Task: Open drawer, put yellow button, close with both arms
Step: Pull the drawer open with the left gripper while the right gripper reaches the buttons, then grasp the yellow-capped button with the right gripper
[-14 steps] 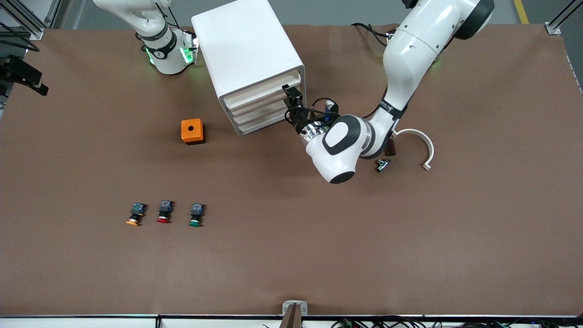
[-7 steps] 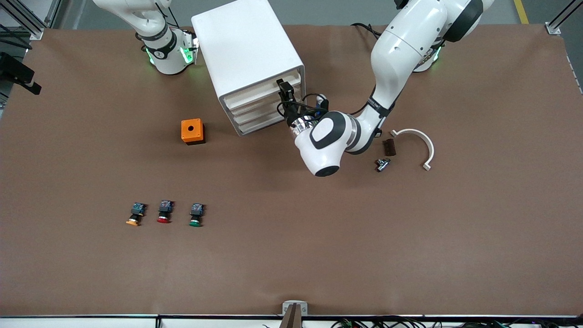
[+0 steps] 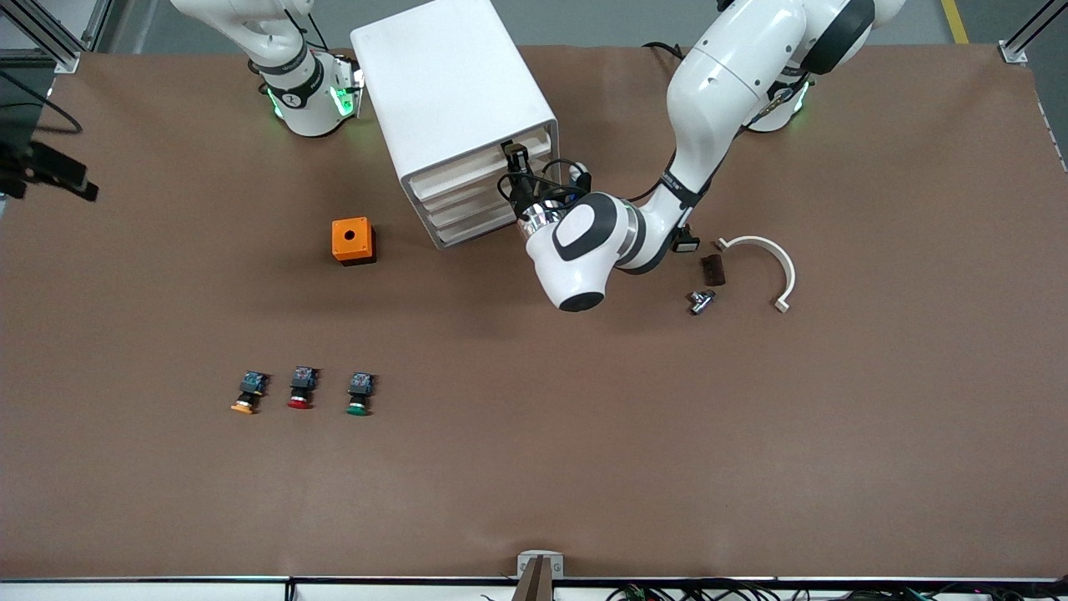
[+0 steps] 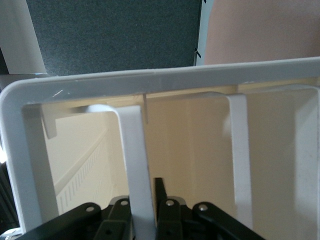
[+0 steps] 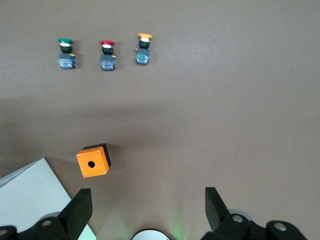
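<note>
The white cabinet (image 3: 442,83) stands near the robots' bases, its four tray drawers all pushed in. My left gripper (image 3: 515,160) is at the front of the uppermost drawer (image 3: 480,163) and is shut on its front lip. In the left wrist view that white lip (image 4: 132,150) runs between the left gripper (image 4: 144,200) fingers. The yellow button (image 3: 244,401) lies on the table much nearer the front camera, toward the right arm's end. My right gripper (image 5: 147,195) hangs open and empty high above the table, with the yellow button (image 5: 144,45) in its view.
A red button (image 3: 300,392) and a green button (image 3: 359,396) lie in a row beside the yellow one. An orange box (image 3: 353,240) with a hole sits beside the cabinet. A white curved piece (image 3: 772,263), a dark block (image 3: 712,269) and a small metal part (image 3: 699,300) lie near the left arm.
My left gripper has moved in toward the cabinet's top drawer and closed on its front lip. The buttons and the cabinet have stayed where they were.
</note>
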Controlling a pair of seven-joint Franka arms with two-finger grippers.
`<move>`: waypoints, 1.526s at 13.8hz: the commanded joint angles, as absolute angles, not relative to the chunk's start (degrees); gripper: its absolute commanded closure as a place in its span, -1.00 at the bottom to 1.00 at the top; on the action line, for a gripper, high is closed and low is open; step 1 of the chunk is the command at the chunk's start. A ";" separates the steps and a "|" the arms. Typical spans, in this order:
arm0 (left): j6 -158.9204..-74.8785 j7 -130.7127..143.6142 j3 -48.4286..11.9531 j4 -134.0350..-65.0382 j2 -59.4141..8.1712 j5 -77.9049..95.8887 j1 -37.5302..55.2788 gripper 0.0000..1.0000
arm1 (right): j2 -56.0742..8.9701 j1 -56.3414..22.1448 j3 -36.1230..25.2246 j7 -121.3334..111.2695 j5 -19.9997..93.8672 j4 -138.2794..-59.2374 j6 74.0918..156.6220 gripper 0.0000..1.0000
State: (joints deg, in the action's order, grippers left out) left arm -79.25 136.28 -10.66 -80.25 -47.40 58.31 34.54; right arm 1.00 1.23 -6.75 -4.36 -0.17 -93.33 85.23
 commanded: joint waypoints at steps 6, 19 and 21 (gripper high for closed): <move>-78.40 136.41 -10.02 -79.19 -47.90 61.44 30.85 0.77 | -13.17 3.69 -5.89 -0.99 0.35 -100.25 109.02 -0.99; -79.89 136.15 -9.84 -78.84 -49.31 62.23 21.01 0.63 | -34.96 -1.05 -5.62 5.10 6.06 -106.53 148.07 -0.99; -79.89 133.27 -9.84 -78.84 -48.96 62.14 20.92 0.03 | -37.26 -1.67 -5.54 5.10 7.72 -105.74 150.03 -0.99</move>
